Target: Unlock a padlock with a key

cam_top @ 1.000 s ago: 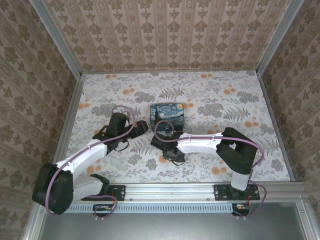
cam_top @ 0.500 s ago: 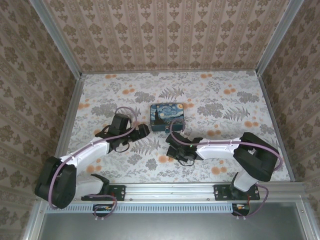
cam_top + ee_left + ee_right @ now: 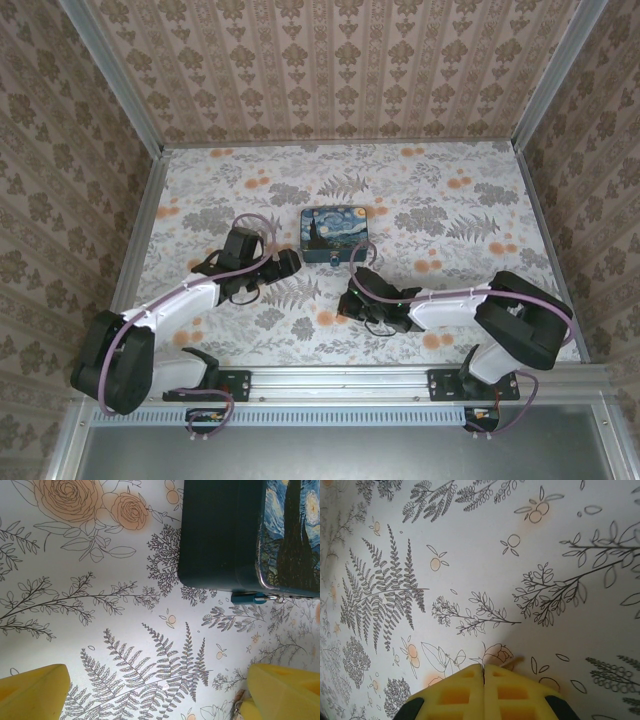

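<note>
key pickup seems in hand: right gripper, lower centre, is pinched shut, contents unclear; left gripper gapes wide; next, steady the padlock, centre right.

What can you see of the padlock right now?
The padlock is tiny: a teal-blue body with a thin silvery shackle, metal by its shine. It sits against the near side of the printed box, just under the lid's rim. Whether it is locked is too small to tell. The open left gripper faces it across a gap, and nothing but the box seems to touch it.
</note>
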`<action>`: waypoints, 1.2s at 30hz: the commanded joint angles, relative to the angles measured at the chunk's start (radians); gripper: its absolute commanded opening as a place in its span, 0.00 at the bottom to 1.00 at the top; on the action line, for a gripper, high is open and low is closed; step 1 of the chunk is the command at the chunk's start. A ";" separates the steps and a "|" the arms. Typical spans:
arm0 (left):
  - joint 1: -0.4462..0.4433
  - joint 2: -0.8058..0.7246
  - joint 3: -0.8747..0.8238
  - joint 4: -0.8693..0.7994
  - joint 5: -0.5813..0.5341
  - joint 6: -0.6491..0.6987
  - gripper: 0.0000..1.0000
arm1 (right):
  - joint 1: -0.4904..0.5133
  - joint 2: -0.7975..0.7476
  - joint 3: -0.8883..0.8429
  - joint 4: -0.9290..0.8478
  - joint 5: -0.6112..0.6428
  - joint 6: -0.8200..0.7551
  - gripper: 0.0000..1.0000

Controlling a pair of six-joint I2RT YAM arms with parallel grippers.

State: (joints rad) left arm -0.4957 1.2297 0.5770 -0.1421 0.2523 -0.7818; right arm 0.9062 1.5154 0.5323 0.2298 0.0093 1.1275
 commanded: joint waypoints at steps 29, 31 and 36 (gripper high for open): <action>-0.107 0.064 0.046 0.043 -0.005 -0.021 1.00 | -0.066 0.014 -0.001 -0.013 -0.082 -0.149 0.00; -0.112 0.062 0.043 0.042 -0.011 -0.024 1.00 | -0.065 0.040 0.018 0.002 -0.099 -0.144 0.00; -0.121 0.058 0.036 0.042 -0.023 -0.032 1.00 | -0.044 0.070 0.066 -0.019 -0.108 -0.149 0.00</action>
State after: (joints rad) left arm -0.6083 1.2903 0.6113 -0.1108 0.2481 -0.7940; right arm 0.8501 1.5646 0.5701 0.2718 -0.0853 0.9970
